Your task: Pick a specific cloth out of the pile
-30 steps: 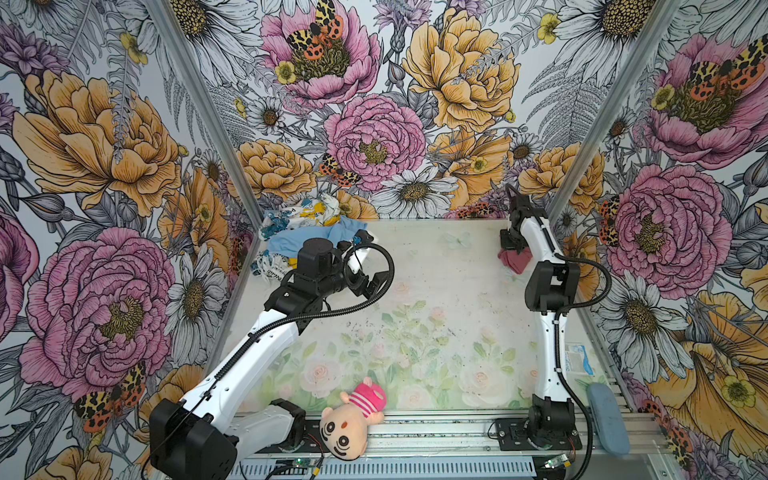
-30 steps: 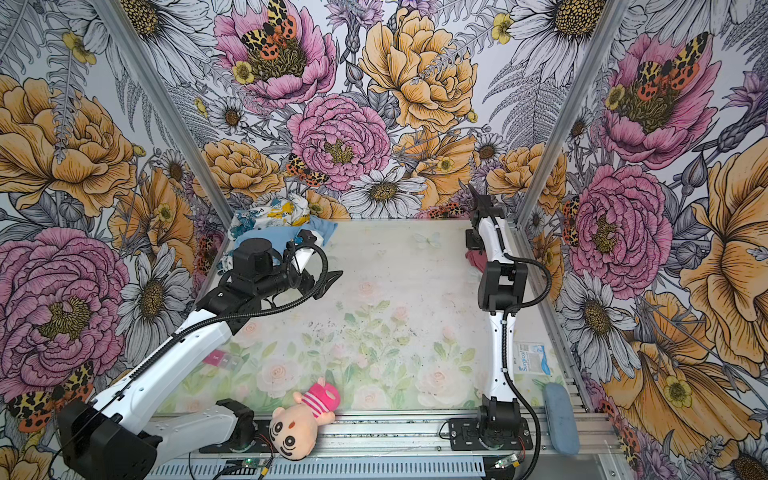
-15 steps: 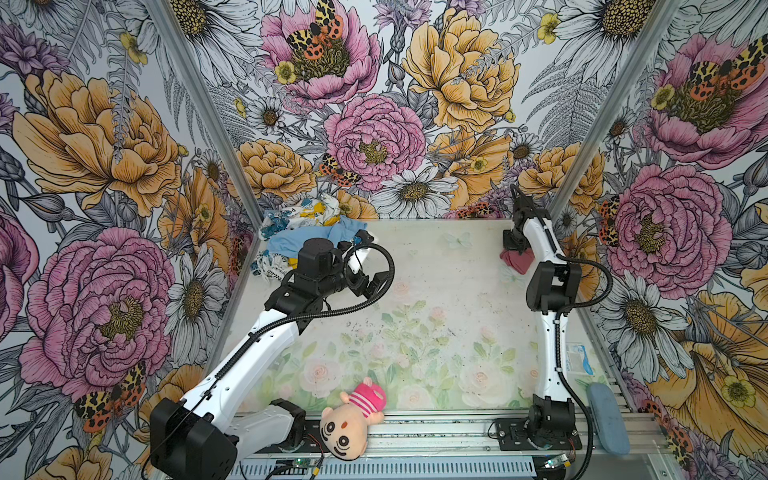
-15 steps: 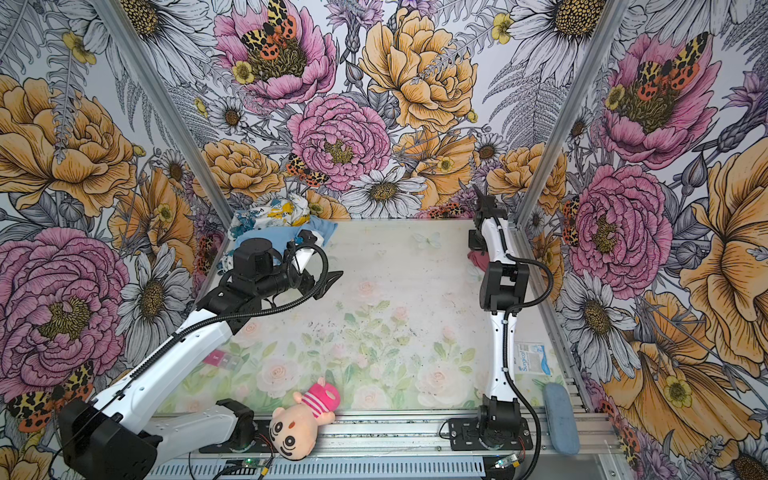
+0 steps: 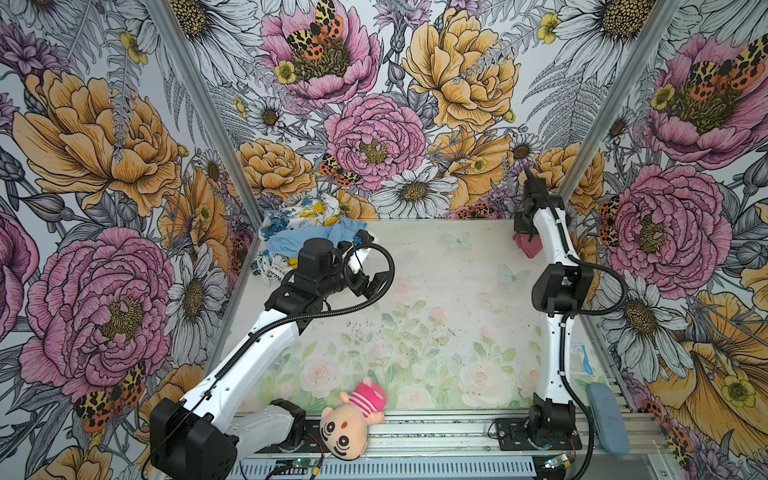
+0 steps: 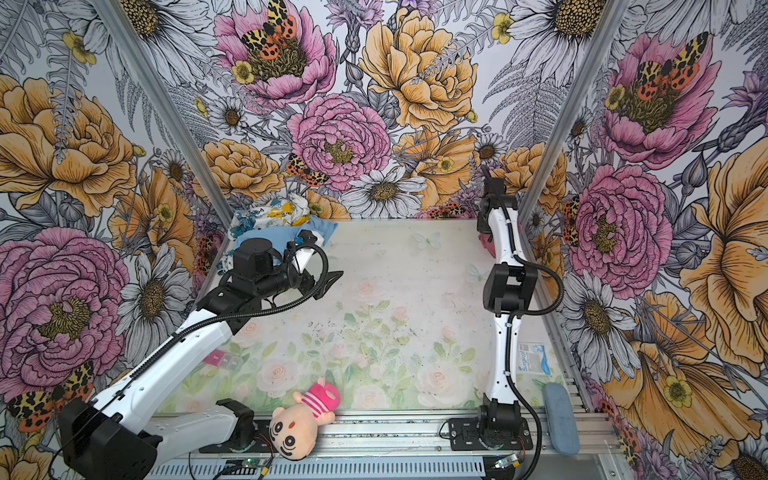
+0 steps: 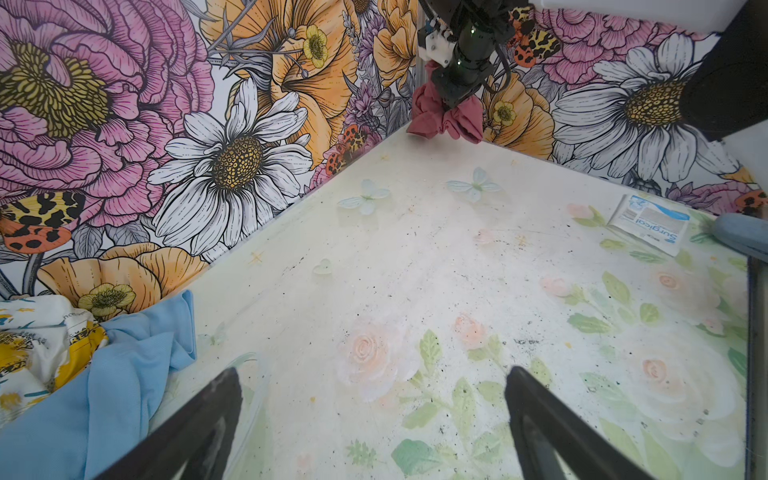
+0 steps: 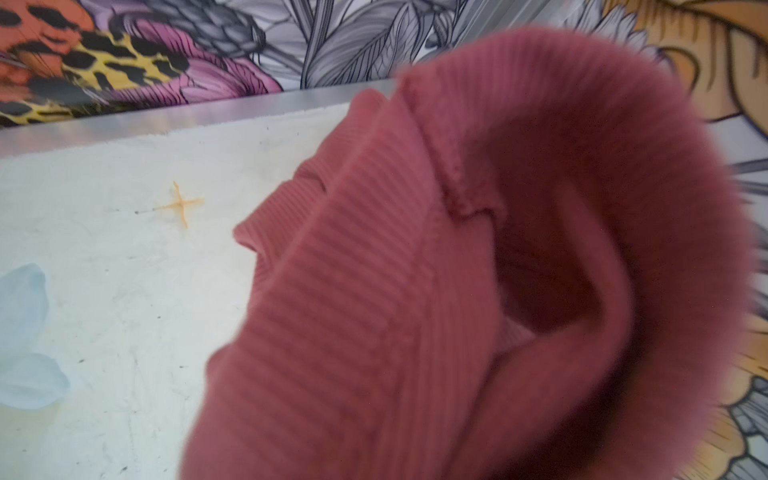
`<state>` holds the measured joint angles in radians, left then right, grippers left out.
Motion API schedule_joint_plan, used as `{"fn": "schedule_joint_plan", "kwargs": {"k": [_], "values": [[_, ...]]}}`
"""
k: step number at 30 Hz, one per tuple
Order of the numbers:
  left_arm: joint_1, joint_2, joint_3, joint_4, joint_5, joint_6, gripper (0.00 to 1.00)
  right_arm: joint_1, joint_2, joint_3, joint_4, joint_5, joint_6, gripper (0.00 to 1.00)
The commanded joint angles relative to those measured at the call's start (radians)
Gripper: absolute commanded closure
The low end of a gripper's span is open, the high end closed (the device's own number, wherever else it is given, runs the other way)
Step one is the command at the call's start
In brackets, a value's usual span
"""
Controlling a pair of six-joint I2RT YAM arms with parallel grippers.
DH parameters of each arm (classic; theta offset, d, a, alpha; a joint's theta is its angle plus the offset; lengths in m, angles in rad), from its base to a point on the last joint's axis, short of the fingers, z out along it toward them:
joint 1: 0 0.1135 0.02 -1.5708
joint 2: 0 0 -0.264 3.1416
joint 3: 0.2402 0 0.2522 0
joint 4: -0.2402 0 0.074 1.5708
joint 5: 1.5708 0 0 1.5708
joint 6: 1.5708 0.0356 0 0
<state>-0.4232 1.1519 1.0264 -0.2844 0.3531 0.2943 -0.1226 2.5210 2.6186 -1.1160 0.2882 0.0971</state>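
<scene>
Three walls close in the worktop (image 5: 436, 270): a back wall (image 5: 374, 124), a left wall (image 5: 104, 166) and a right wall (image 5: 685, 208). All are papered with big pink peonies, orange blooms, white daisies, grey ferns and spotted moths (image 5: 318, 37). Bare metal posts (image 5: 199, 95) run up the two back corners. The worktop is pale, printed with faded roses, green leaves and light blue butterflies (image 7: 476, 185), and flecked with dark specks. Along its near edge lie ribbed metal rails (image 5: 436, 424) and a slotted grille (image 5: 415, 467). The light is soft and even.
</scene>
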Motion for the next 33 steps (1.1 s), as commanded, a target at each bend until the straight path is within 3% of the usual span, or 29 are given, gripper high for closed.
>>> {"fn": "schedule_joint_plan", "kwargs": {"k": [1, 14, 30, 33], "values": [[-0.01, -0.024, 0.008, 0.0, 0.018, -0.009, 0.01, -0.004, 0.018, 0.024, 0.005, -0.008, 0.002, 1.0], [-0.011, -0.021, 0.008, 0.0, 0.016, -0.007, 0.01, 0.023, 0.125, 0.046, 0.005, -0.125, 0.006, 1.0], [-0.017, -0.011, 0.01, -0.001, 0.02, -0.007, 0.01, 0.072, 0.209, 0.023, 0.004, -0.043, -0.061, 1.0], [-0.017, -0.012, 0.009, 0.0, 0.02, -0.008, 0.01, 0.069, 0.211, 0.025, 0.004, -0.043, -0.062, 0.75]]}}
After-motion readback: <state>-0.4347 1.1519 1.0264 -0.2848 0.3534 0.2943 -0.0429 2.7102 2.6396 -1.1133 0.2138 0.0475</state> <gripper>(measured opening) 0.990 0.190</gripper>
